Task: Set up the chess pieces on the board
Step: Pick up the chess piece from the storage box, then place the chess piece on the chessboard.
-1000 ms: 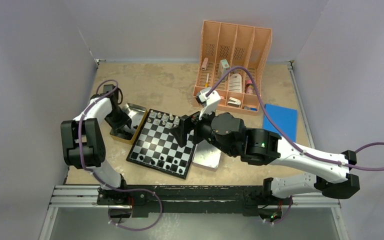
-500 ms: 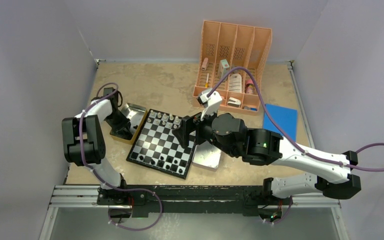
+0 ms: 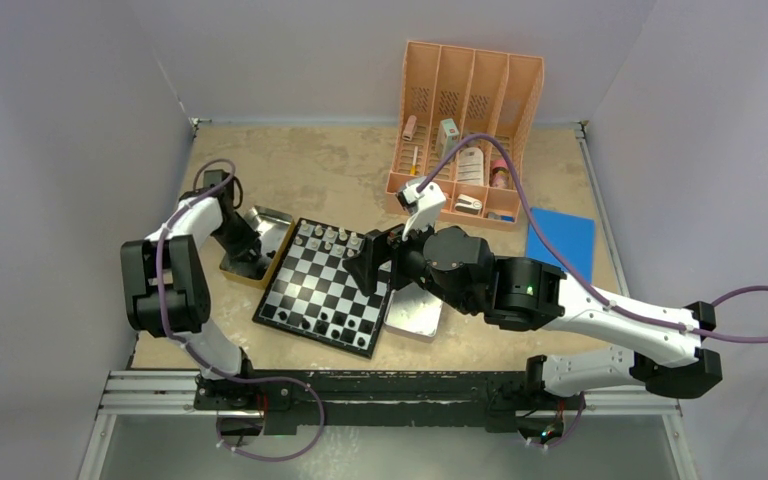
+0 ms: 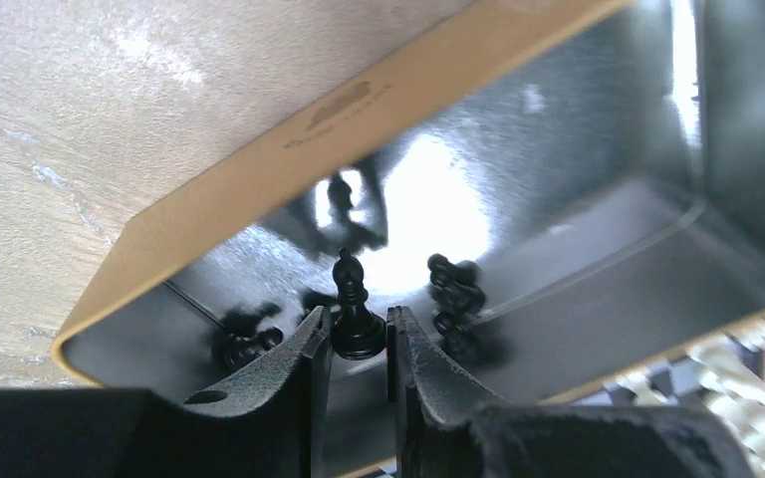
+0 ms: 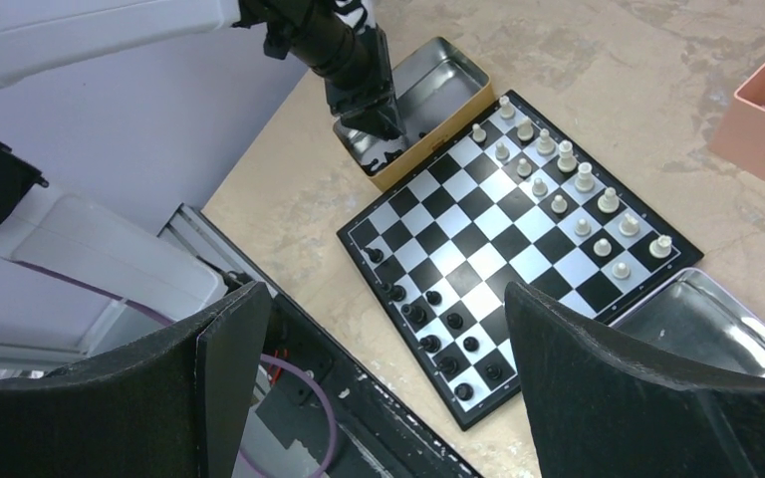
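Observation:
The board (image 3: 310,285) lies in the middle of the table, also seen in the right wrist view (image 5: 498,234). White chess pieces (image 5: 568,169) fill its far rows and black ones (image 5: 438,329) stand along its near edge. My left gripper (image 4: 359,334) reaches into a gold-walled tin (image 4: 259,169) left of the board. Its fingers are shut on the base of a black bishop-like piece (image 4: 351,299). Several more black pieces (image 4: 455,289) lie beside it in the tin. My right gripper (image 5: 383,309) hovers open above the board's right corner, holding nothing.
A silver tray (image 3: 415,312) lies against the board's right side. An orange desk organizer (image 3: 465,130) with small items stands at the back, and a blue pad (image 3: 560,243) lies at right. The left arm (image 3: 200,215) leans over the tin (image 3: 260,240).
My left gripper's fingers have closed in on the black piece inside the tin. The right arm has barely moved.

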Controlling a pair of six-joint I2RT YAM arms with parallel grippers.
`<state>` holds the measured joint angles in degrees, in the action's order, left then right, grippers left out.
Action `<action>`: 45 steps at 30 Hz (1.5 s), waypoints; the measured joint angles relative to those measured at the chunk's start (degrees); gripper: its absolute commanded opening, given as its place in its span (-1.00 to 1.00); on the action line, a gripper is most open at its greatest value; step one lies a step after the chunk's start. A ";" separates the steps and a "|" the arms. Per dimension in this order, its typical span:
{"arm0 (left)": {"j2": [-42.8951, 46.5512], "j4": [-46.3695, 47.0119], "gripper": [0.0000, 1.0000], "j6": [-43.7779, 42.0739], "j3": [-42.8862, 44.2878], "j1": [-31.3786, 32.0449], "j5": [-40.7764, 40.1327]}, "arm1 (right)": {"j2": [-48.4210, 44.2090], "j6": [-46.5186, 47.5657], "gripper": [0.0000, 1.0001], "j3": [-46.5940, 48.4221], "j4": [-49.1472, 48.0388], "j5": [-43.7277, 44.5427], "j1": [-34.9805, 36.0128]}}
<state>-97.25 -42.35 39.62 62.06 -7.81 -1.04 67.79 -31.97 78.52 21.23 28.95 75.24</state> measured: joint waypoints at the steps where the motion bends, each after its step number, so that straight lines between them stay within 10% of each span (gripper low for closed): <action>1: 0.72 -0.02 -0.73 -0.28 0.22 0.00 0.33 | 0.00 -0.35 0.79 0.00 0.07 -0.02 0.00; 20: 22.69 16.50 -0.74 -11.98 -3.58 3.85 22.21 | 10.40 1.95 0.71 7.67 2.54 -16.76 -22.14; 32: 31.50 25.57 -0.73 -27.45 -11.21 16.63 37.38 | 25.35 5.86 -0.10 23.17 6.75 -40.79 -38.12; 45: 39.19 29.18 -0.75 -40.92 -15.47 18.03 46.93 | 40.87 6.19 0.07 34.80 17.22 -58.88 -37.55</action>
<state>-58.06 -13.17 -1.30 46.59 10.22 45.89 108.66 -25.78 113.32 38.46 -29.93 37.69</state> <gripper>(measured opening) 0.225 0.493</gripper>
